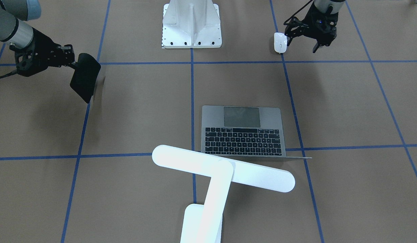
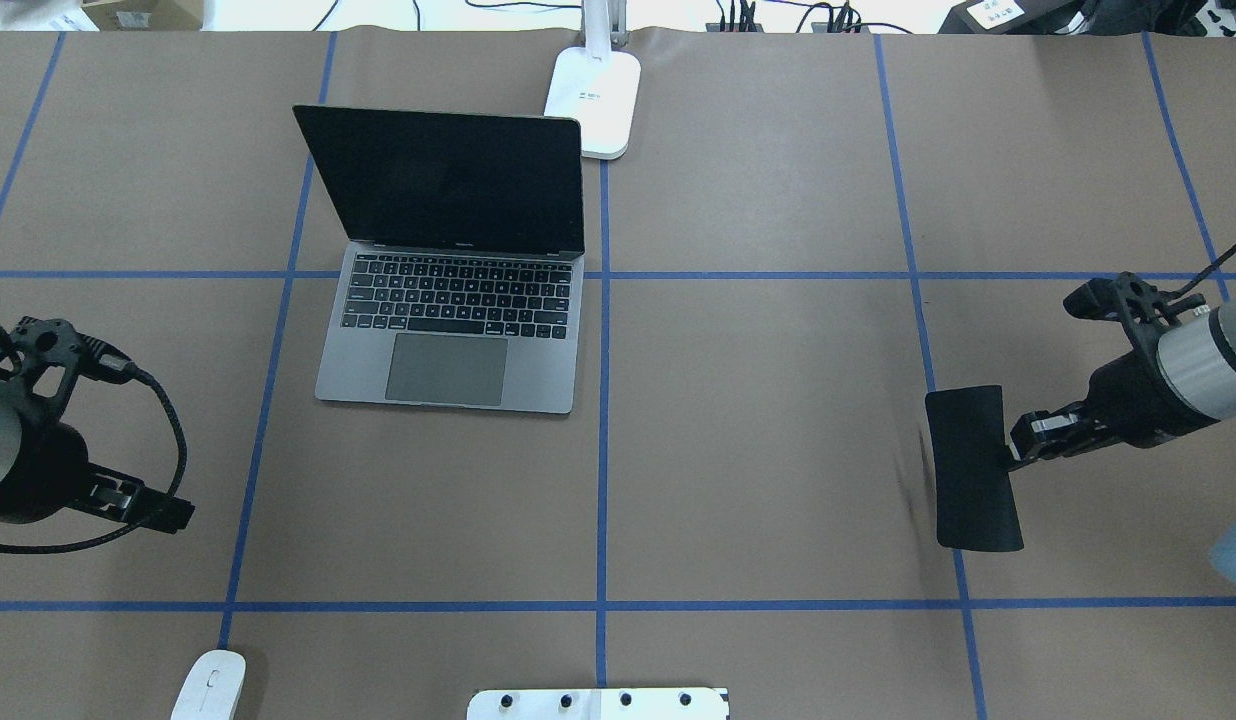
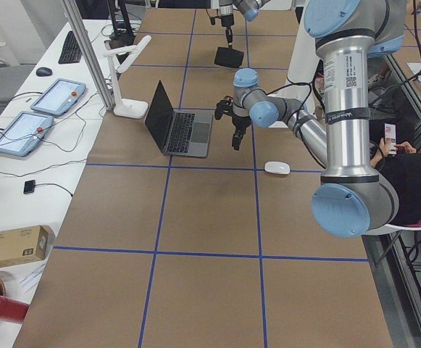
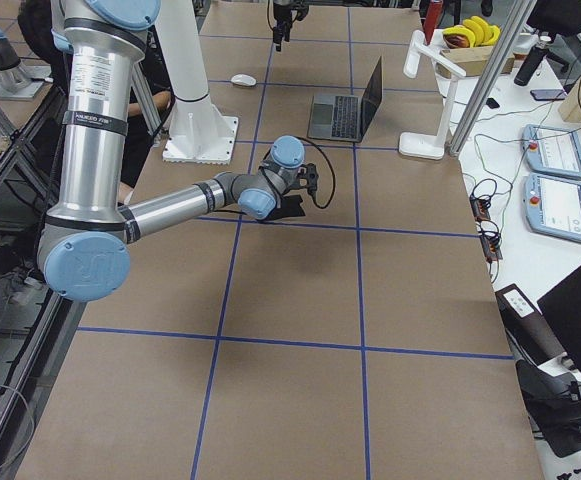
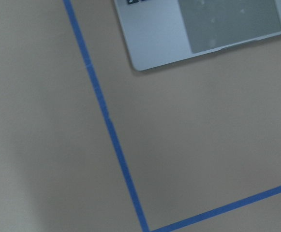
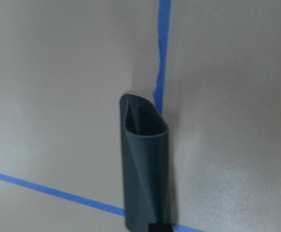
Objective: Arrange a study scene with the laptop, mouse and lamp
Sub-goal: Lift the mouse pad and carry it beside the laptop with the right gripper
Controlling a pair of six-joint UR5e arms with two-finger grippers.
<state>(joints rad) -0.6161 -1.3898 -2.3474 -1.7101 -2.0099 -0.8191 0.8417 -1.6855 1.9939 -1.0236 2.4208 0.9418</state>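
Overhead exterior: right gripper [image 2: 1016,448] clamps thin black rectangular mat [image 2: 968,470] edgewise, right of space-grey metal laptop [image 2: 448,300], presumably to lay it flat; left gripper [image 1: 302,45] spread, empty.

In the overhead view the grey laptop [image 2: 448,320] stands open, left of centre, its dark screen raised. The glossy white mouse [image 2: 209,685] lies flat at bottom left. The white lamp [image 2: 593,100] has its base at top centre, just beside the screen's corner.

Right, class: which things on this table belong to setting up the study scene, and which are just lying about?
Belong:
slim grey metal laptop, open
small glossy white mouse
white desk lamp with bar head
thin black rectangular mat, held in the right tool, probably for the mouse

Lying about:
white ribbed metal pedestal
flat cardboard box on the side bench
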